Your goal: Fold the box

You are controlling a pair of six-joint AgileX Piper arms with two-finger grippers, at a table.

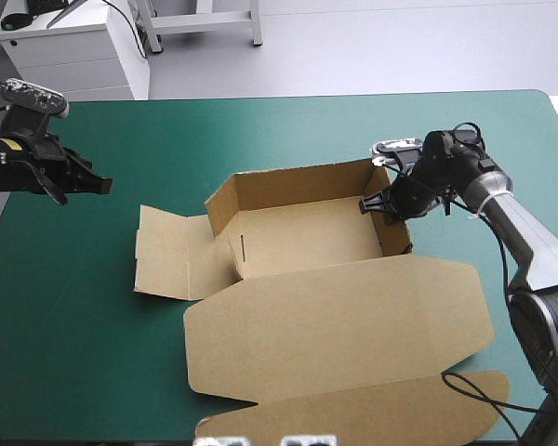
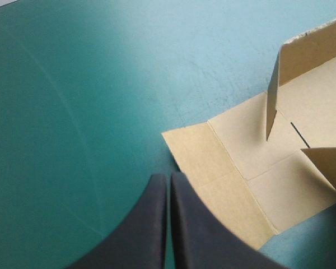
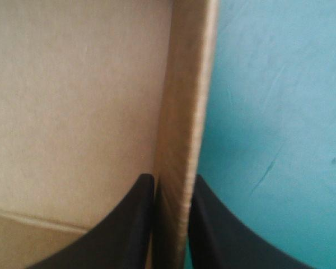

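Teal-green table carries the brown box.

Two-arm robot, dark wrists.
Right arm silver-grey, black joints; left arm black, yellow label; fingers black curved fins.

A brown cardboard box lies on the teal-green surface, the black right claw astride its right wall, the black left claw well left.

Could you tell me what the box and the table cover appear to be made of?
The box looks like matte brown board: scored fold lines, and a raised wall's edge looks thick and fibrous. The teal-green cover seems a thin matte sheet, perhaps vinyl or coated fabric; only faint scuffs and crease lines show.
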